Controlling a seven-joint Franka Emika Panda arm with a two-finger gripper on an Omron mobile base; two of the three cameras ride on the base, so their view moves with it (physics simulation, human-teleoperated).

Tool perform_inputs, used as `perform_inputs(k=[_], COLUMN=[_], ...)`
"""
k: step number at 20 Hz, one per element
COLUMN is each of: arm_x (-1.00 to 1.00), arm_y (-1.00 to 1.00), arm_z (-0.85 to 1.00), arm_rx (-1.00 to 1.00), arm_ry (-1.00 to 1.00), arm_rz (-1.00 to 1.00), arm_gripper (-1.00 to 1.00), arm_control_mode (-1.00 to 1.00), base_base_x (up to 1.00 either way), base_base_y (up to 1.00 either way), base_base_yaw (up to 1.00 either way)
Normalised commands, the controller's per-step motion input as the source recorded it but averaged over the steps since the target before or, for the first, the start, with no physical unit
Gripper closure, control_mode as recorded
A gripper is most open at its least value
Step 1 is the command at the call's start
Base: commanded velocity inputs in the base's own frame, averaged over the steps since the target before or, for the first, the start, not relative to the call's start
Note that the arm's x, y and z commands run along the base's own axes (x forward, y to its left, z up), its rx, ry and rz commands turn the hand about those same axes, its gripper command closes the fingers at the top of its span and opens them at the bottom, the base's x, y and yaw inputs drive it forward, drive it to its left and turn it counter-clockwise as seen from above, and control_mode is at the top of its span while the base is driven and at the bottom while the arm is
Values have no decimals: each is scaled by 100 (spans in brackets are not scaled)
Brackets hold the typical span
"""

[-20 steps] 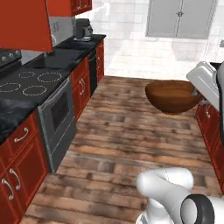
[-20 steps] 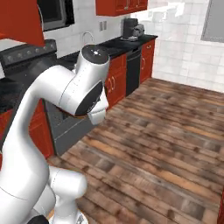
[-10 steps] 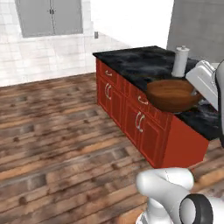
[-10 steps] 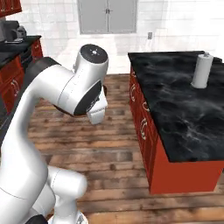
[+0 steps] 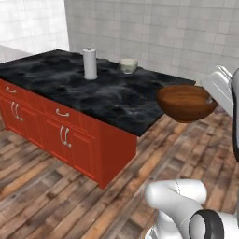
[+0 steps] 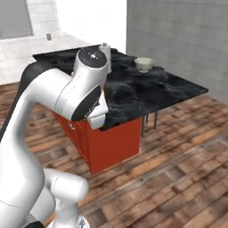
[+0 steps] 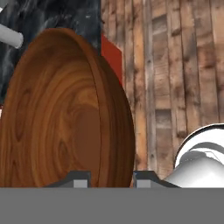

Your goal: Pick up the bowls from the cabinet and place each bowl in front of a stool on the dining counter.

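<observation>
My gripper [image 7: 113,179] is shut on the rim of the glossy dark reddish-brown bowl [image 7: 65,113], which takes up the left of the hand view. From the left base camera this bowl [image 5: 186,102] hangs in the air just off the near right corner of the dining counter [image 5: 46,79], about level with the slab. The cream bowl [image 5: 128,65] stands on the counter near its far edge, and the right base view shows this cream bowl [image 6: 144,64] on the black slab [image 6: 151,89]. The cabinet is out of view. Thin dark legs [image 6: 149,121] show under the counter's far side; no stool seat is visible.
A white paper-towel roll [image 5: 89,63] stands upright on the counter left of the cream bowl. Red drawers and doors [image 5: 60,135] front the counter base. Wooden floor [image 5: 56,205] lies open before it. A grey tiled wall [image 5: 163,32] closes the far side.
The whole picture has swung round as the base turned, from the stove aisle to the dining counter. The brown bowl has stayed in the gripper throughout.
</observation>
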Motion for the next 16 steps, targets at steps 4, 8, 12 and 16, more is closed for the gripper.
perform_inputs(k=[4, 8, 12, 16], arm_x=[0, 0, 0, 0], arm_y=[0, 0, 0, 0], arm_z=[0, 0, 0, 0], arm_rx=[0, 0, 0, 0], arm_ry=[0, 0, 0, 0], arm_rz=[0, 0, 0, 0], arm_gripper=[100, 100, 100, 100], arm_control_mode=[100, 100, 100, 100], base_base_x=[66, 100, 100, 100], base_base_y=[-100, -100, -100, -100], base_base_yaw=[-32, -20, -10, -3])
